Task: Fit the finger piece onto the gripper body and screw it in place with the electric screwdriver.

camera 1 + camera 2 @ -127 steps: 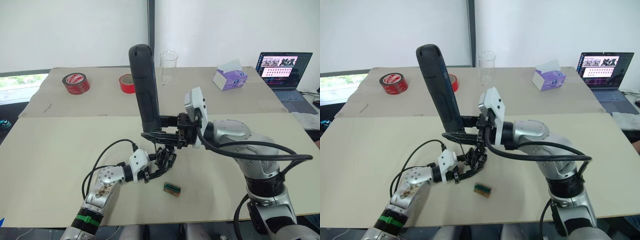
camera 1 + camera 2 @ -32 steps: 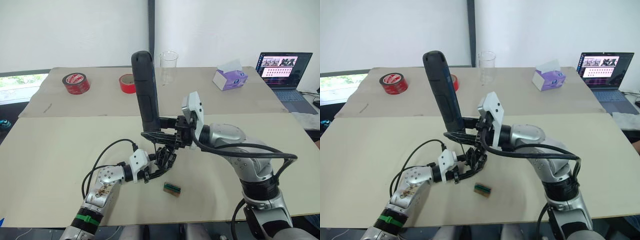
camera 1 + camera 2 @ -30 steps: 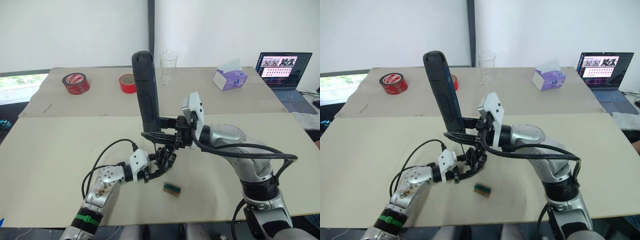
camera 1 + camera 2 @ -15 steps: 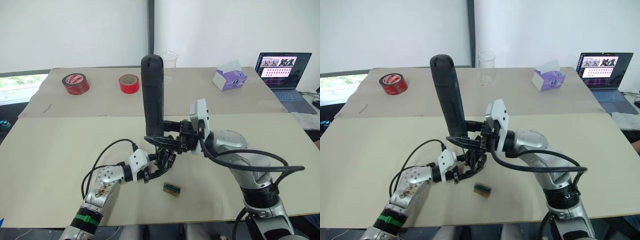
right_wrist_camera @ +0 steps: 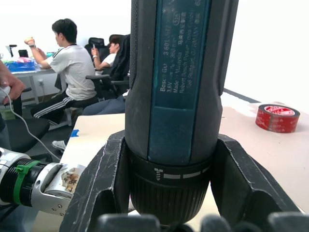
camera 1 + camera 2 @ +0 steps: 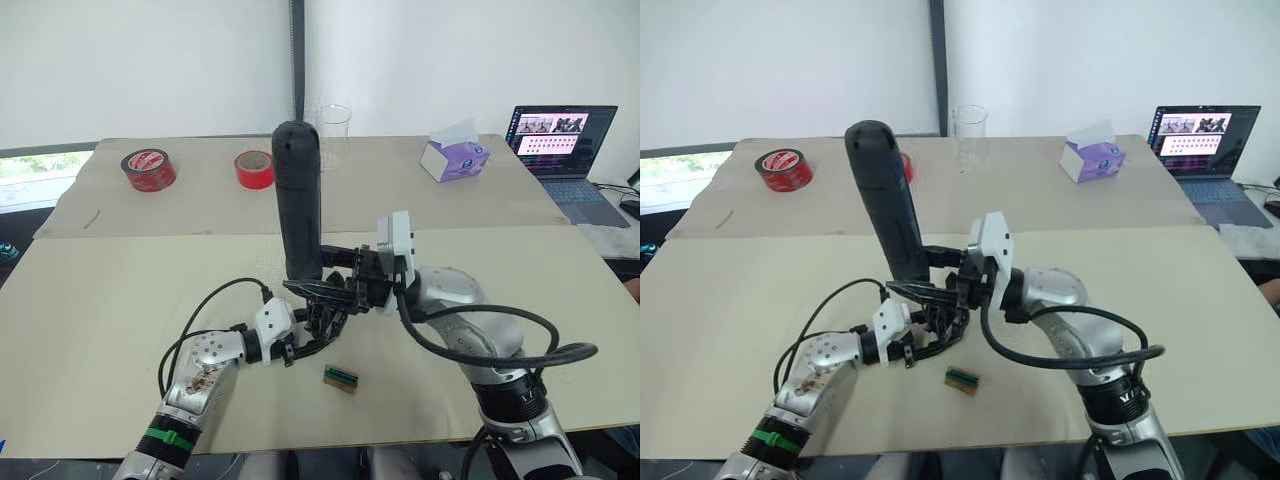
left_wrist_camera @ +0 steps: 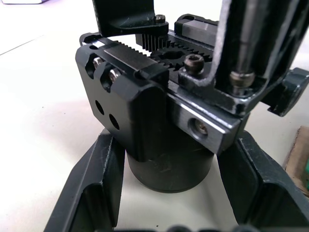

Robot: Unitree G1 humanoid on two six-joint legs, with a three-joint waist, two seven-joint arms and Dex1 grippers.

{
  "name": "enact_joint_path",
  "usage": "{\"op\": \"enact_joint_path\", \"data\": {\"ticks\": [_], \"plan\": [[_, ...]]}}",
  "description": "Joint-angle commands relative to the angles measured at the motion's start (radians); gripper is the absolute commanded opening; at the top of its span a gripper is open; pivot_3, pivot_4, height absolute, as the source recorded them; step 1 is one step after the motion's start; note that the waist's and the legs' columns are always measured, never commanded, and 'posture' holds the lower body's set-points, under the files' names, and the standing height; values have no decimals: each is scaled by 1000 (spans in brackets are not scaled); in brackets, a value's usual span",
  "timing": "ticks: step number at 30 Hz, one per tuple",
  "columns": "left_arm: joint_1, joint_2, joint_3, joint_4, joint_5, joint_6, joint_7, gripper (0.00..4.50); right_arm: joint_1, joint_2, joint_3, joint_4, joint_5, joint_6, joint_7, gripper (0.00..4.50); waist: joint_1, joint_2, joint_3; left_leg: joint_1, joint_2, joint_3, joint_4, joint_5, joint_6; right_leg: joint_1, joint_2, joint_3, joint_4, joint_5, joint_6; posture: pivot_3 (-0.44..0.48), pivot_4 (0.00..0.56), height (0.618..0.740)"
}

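Note:
The electric screwdriver (image 6: 298, 200), a long thick black cylinder, stands nearly upright over the table's middle. My right gripper (image 6: 322, 286) is shut on its lower end, and its fingers (image 5: 104, 183) clamp the collar. Directly beneath sits the gripper body (image 7: 145, 111), a small black block on a round base, with my left gripper (image 6: 305, 340) shut on that base. The screwdriver's thin metal bit (image 7: 251, 34) comes down onto the body's top edge. A black part (image 7: 123, 17) rises from the body; I cannot tell whether it is the finger piece.
A tiny green-and-brown block (image 6: 341, 377) lies in front of the gripper body, slightly to the right. At the table's back stand two red tape rolls (image 6: 150, 168), a clear cup (image 6: 334, 135), a purple tissue box (image 6: 446, 157) and a laptop (image 6: 560, 135). People sit behind in the right wrist view.
My right arm has brought the screwdriver from a lean to nearly upright and a little lower over the gripper body. My left gripper has kept still on the body.

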Motion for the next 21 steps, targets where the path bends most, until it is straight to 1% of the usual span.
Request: {"op": "enact_joint_path", "data": {"ticks": [1,6,10,21], "plan": [[36,28,-13,71,26,29,-17,2258,29,-24,49,71,-72,-21,34,1916,0,0,0,0,0,0,0,0,0,0,0,0,0,0,0,0,150,740],[32,33,-10,73,23,29,-20,2258,28,-17,67,90,-81,-31,48,1916,0,-1,-2,5,0,0,-1,0,-1,0,-1,0,0,-1,-2,0,150,740],[30,32,-12,64,22,36,-16,2258,28,-34,101,104,-117,-43,67,1916,0,-1,-5,7,0,0,-4,0,-1,0,-4,0,0,-1,-2,0,150,740],[19,29,-14,37,17,67,-7,2258,5,-52,108,141,-123,46,15,1916,1,-1,-6,9,0,0,-6,0,-2,1,-6,-1,0,-1,-2,0,150,740]]}}
